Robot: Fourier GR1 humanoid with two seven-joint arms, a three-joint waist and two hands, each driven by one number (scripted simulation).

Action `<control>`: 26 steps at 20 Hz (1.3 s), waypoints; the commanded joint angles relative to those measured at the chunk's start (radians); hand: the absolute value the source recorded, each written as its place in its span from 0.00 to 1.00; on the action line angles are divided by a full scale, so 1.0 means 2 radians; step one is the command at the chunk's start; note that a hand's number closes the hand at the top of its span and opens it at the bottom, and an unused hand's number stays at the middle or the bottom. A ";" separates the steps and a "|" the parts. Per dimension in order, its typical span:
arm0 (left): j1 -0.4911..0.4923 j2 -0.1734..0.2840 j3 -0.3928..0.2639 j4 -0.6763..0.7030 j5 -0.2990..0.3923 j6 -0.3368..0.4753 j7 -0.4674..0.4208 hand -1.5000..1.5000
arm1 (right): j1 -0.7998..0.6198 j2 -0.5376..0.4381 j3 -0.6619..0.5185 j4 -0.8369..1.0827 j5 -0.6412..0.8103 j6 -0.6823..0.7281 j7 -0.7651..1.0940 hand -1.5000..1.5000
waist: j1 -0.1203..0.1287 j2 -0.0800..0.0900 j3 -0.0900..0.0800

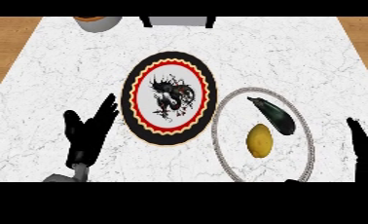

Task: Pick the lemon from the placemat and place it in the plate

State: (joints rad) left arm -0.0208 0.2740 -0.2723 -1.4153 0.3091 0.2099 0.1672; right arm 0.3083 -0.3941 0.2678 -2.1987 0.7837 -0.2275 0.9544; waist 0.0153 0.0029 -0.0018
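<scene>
A yellow lemon [259, 140] lies on a round white placemat with a grey braided rim [224, 121] at the right of the counter, just below a dark eggplant [274, 115]. Left of the placemat sits the plate [134, 102], black-rimmed with a red and yellow band and a dragon picture in its middle. My left hand [87, 131] rests open at the lower left, fingers up, apart from the plate's edge. Only a sliver of my right hand [357, 138] shows at the right edge, and its thumb tip over the placemat's near edge.
A grey bowl-like vessel [98, 22] stands at the counter's far left edge, and a grey box [178, 21] sits at the far middle. Wooden floor shows beyond both far corners.
</scene>
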 commanded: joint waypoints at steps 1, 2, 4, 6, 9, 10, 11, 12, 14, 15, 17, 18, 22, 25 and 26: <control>-0.009 -0.005 0.004 0.000 -0.006 -0.002 0.012 0.50 | -0.103 0.049 0.045 0.050 0.073 0.046 0.092 0.00 | 0.000 0.000 0.000; -0.001 -0.014 0.003 0.001 -0.014 0.007 0.008 0.50 | -0.086 0.060 0.044 0.063 0.066 0.042 0.080 0.00 | -0.004 -0.001 0.001; 0.020 -0.003 0.013 0.010 -0.004 -0.021 -0.017 0.50 | -0.104 0.081 0.054 0.090 0.067 0.052 0.088 0.00 | -0.003 -0.001 0.001; 0.015 -0.015 0.007 -0.003 -0.013 -0.007 0.000 0.50 | -0.111 0.109 0.068 0.115 0.076 0.044 0.085 0.00 | -0.004 -0.001 0.001; 0.016 -0.022 0.015 0.019 -0.022 -0.018 -0.018 0.50 | -0.140 0.134 0.061 0.139 0.078 0.058 0.081 0.00 | -0.006 -0.001 0.001; 0.036 -0.015 0.021 -0.004 -0.023 -0.014 -0.010 0.50 | -0.119 0.127 0.039 0.170 0.051 0.032 0.031 0.00 | -0.006 -0.001 0.001; 0.007 -0.024 0.031 0.034 -0.024 -0.032 -0.023 0.50 | -0.116 0.129 0.042 0.120 0.065 0.064 0.068 0.00 | -0.008 -0.001 0.001; 0.012 -0.012 0.035 -0.018 -0.021 -0.024 0.014 0.50 | -0.127 0.136 0.032 0.163 0.054 0.046 0.038 0.00 | -0.007 -0.002 0.001; -0.022 -0.035 0.048 0.057 -0.029 -0.031 -0.011 0.50 | -0.128 0.154 0.050 0.146 0.085 0.053 0.059 0.00 | -0.009 -0.001 0.001; 0.021 -0.034 0.026 -0.026 -0.039 -0.011 0.022 0.50 | -0.103 0.143 0.036 0.165 0.072 0.036 0.027 0.00 | -0.007 -0.002 0.001; 0.020 -0.034 0.032 -0.016 -0.048 -0.016 0.014 0.50 | -0.119 0.145 0.037 0.175 0.093 0.054 0.038 0.00 | -0.007 -0.002 0.001; -0.007 -0.028 0.055 0.002 -0.032 -0.025 0.024 0.50 | -0.109 0.151 0.050 0.165 0.109 0.055 0.054 0.00 | -0.008 -0.002 0.001; -0.005 -0.048 0.043 0.020 -0.051 -0.022 0.008 0.50 | -0.150 0.177 0.036 0.212 0.132 0.071 0.080 0.00 | -0.007 -0.001 0.001; 0.017 -0.045 0.043 -0.023 -0.057 -0.022 0.030 0.50 | -0.110 0.160 0.023 0.181 0.125 0.080 0.061 0.00 | -0.008 -0.002 0.001; -0.001 -0.051 0.053 0.029 -0.054 -0.040 0.001 0.50 | -0.125 0.174 0.025 0.214 0.133 0.071 0.057 0.00 | -0.008 -0.001 0.001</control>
State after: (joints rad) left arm -0.0051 0.1896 -0.1811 -1.3972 0.2124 0.1478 0.1813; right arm 0.0690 -0.0698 0.3246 -1.8117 1.0277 -0.1044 1.0267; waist 0.0000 -0.0006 0.0000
